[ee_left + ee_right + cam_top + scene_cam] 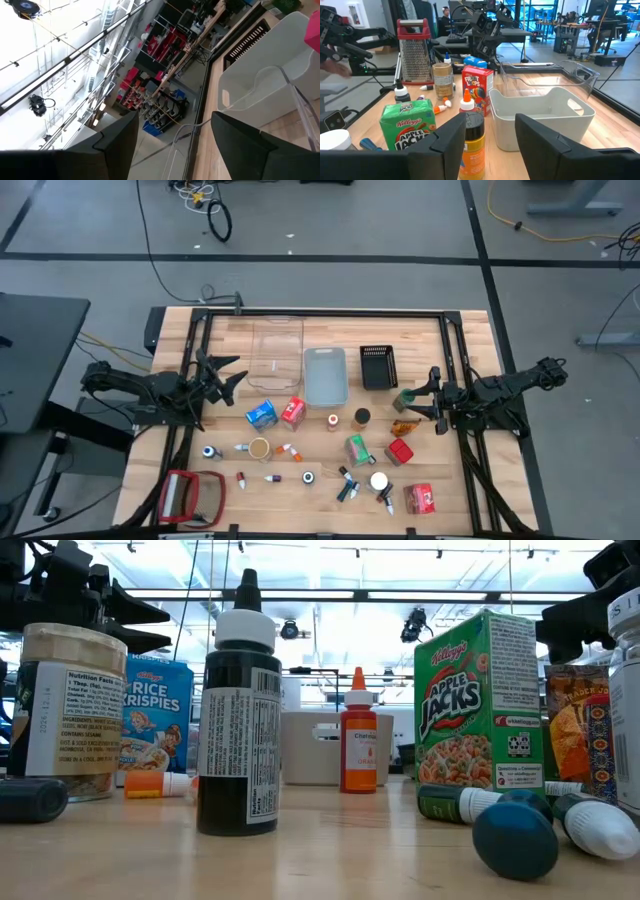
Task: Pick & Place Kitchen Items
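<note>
Kitchen items lie scattered over the near half of our slatted wooden table (420, 330), in front of three rectangular bins: a clear plastic one (276, 350), a pale grey one (325, 375) beside it, and a small ribbed black one (378, 366). We see a red-framed metal grater (190, 497) standing upright at the near left corner.

Among the cartons, the green Apple Jacks box (478, 705) stands upright, a blue Rice Krispies box (158, 712) stands behind a round paper-labelled jar (72, 710), and a red Froot Loops box (477, 90) stands by the grey bin. A tall dark squeeze bottle (239, 715) with a white collar stands upright; a smaller orange bottle (359, 740) stands behind it.

Our left gripper (228, 380) hangs at the table's left edge by the clear bin, fingers parted, gripping nothing. Our right gripper (428, 397) hangs at the right edge, likewise parted and empty-handed.
</note>
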`<state>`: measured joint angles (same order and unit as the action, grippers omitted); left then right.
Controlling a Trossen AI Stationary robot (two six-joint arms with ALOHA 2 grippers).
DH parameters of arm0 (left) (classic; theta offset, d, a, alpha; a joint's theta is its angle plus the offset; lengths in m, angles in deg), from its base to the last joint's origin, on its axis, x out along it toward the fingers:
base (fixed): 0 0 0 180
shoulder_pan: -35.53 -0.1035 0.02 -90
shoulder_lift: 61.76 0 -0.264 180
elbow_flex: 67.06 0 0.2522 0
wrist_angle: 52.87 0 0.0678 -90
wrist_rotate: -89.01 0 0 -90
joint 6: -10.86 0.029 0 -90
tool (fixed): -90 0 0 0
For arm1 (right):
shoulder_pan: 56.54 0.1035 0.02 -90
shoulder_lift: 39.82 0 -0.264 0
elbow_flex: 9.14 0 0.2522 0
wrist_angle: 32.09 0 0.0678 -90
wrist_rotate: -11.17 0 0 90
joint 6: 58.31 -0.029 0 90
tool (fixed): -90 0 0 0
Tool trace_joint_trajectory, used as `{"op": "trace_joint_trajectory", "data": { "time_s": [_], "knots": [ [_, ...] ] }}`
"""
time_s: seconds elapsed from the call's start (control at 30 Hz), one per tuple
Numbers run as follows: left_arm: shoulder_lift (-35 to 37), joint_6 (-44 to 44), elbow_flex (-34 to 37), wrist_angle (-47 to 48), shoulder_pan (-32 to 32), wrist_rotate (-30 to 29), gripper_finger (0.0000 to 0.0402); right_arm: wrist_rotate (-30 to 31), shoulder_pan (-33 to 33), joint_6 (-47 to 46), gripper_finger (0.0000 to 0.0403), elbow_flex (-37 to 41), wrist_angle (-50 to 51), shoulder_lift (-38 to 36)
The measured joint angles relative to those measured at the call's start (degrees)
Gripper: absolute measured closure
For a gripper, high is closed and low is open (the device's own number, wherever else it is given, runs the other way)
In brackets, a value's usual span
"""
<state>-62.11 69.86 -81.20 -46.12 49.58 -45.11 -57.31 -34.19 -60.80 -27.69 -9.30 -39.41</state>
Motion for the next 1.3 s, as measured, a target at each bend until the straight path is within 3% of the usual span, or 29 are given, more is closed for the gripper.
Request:
{"op": "trace_joint_trajectory", "data": {
  "time_s": [1.3],
  "knots": [
    [0.01, -1.32, -0.01, -1.48, -0.01, 0.24, 0.0144, 0.00, -0.02, -0.01, 0.0223, 0.01, 0.00, -0.01]
  ]
}}
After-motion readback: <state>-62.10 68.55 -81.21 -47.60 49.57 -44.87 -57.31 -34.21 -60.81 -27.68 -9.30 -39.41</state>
